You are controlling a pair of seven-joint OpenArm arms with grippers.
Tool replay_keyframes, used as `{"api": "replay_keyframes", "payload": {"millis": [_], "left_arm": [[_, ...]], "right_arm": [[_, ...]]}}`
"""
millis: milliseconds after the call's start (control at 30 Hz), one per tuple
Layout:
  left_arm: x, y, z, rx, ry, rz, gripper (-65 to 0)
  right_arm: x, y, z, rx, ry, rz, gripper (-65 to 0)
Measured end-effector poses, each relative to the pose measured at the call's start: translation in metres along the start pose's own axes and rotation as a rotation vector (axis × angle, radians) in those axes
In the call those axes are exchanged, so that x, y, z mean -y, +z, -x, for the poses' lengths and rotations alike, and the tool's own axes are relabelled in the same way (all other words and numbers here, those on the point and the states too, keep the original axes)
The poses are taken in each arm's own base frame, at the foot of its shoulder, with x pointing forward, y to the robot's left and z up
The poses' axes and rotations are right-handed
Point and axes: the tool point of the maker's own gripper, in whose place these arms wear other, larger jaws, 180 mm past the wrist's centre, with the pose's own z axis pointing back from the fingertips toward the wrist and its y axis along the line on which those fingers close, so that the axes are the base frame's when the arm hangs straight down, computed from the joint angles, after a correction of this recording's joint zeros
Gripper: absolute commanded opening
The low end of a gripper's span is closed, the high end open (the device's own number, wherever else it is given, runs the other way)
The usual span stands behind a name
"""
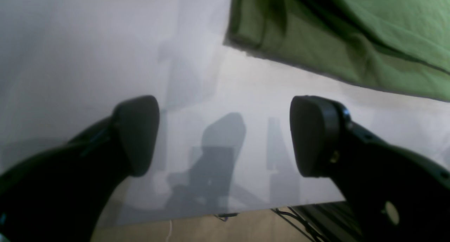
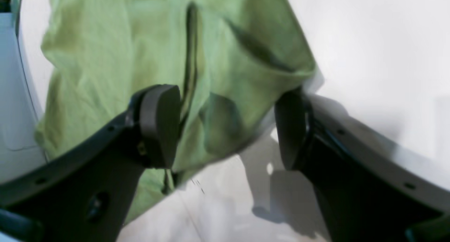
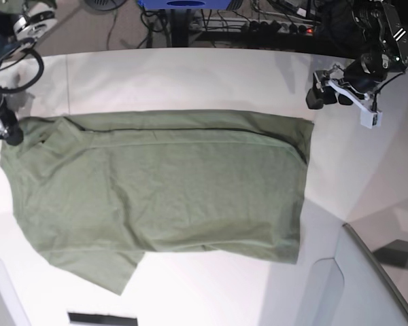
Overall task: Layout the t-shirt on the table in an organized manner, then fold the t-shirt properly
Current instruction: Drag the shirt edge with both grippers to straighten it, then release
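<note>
The right claw (image 2: 226, 126) stands with its two dark pads well apart, nothing pinched between them. Beneath and beyond it, the wrinkled green t-shirt (image 2: 116, 56) lies on the white counter (image 2: 379, 52), with a dark fold line running down its middle. One corner of the cloth reaches the right-hand pad.

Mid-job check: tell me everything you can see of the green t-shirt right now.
The plain olive-green, soft cotton-looking t-shirt lies flat on the large white tabletop, lengthwise across the base view, lightly wrinkled. Its far long edge is folded over into a band; one short sleeve sticks out at the near left corner. The right tool stands open at one end, one finger over the cloth. The left tool hangs open beside it, apart.
</note>
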Motion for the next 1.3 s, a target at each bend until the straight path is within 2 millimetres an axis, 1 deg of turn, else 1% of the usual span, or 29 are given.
{"api": "replay_keyframes", "payload": {"millis": [67,133,167,233,267,300,333,367,400,467,533,633,733,767,800,933,1033,1167,1200,1300], "left_arm": [[-0.003,-0.003,0.002,0.015,0.012,-0.002,-8.7],[0.004,-0.008,0.004,0.034,-0.013,0.017,-8.9],[0.010,-0.012,0.008,0.030,-0.024,0.035,-8.9],[0.024,-0.021,0.015,0.037,-0.023,0.080,-8.9],[0.029,-0.023,0.018,0.039,-0.012,0.101,-8.9],[0.029,-0.025,0.019,0.044,-0.006,0.106,-8.9],[0.029,-0.027,0.017,0.053,0.008,0.113,-8.9],[0.030,-0.029,0.015,0.058,0.013,0.116,-8.9],[0.031,-0.032,0.010,0.072,0.023,0.118,-8.9],[0.036,-0.039,0.002,0.092,0.041,0.125,-8.9],[0.041,-0.043,-0.002,0.097,0.047,0.137,-8.9],[0.042,-0.049,-0.008,0.104,0.059,0.149,-8.9],[0.043,-0.056,-0.018,0.115,0.067,0.156,-9.1],[0.044,-0.057,-0.019,0.117,0.069,0.157,-9.9],[0.044,-0.058,-0.020,0.117,0.069,0.159,-12.7],[0.040,-0.059,-0.018,0.121,0.084,0.140,-33.7],[0.032,-0.061,-0.017,0.137,0.133,0.087,-46.1],[0.029,-0.065,-0.012,0.132,0.161,0.078,-62.5],[0.028,-0.067,-0.013,0.136,0.174,0.080,-65.0],[0.028,-0.073,-0.019,0.145,0.187,0.088,-65.0]], "right_arm": [[-0.002,-0.002,-0.001,0.021,-0.007,-0.003,-25.4],[-0.002,-0.003,-0.002,0.032,-0.012,-0.007,-28.1],[-0.003,-0.004,-0.002,0.029,-0.010,-0.005,-32.3],[-0.001,-0.004,0.001,0.018,-0.007,0.006,-45.3],[0.000,-0.005,0.003,0.010,-0.010,0.010,-54.0],[0.001,-0.004,0.006,-0.004,-0.010,0.014,-62.6],[0.002,-0.005,0.009,-0.015,-0.009,0.019,-65.0],[0.002,-0.006,0.011,-0.019,-0.014,0.019,-64.7],[0.002,-0.006,0.011,-0.019,-0.015,0.019,-62.7],[0.002,-0.006,0.011,-0.019,-0.015,0.019,-64.8],[0.002,-0.006,0.011,-0.019,-0.015,0.019,-65.0],[0.002,-0.006,0.011,-0.019,-0.015,0.019,-65.0],[0.002,-0.006,0.011,-0.019,-0.015,0.019,-65.0],[0.002,-0.006,0.011,-0.019,-0.015,0.019,-65.0],[0.002,-0.006,0.011,-0.020,-0.015,0.020,-65.0],[0.002,-0.006,0.011,-0.020,-0.015,0.020,-65.0],[0.002,-0.006,0.011,-0.020,-0.015,0.020,-65.0],[0.002,-0.006,0.011,-0.021,-0.013,0.019,-65.0],[0.002,-0.006,0.011,-0.020,-0.013,0.019,-65.0],[0.001,-0.007,0.012,-0.029,0.001,0.019,-65.0]]}}
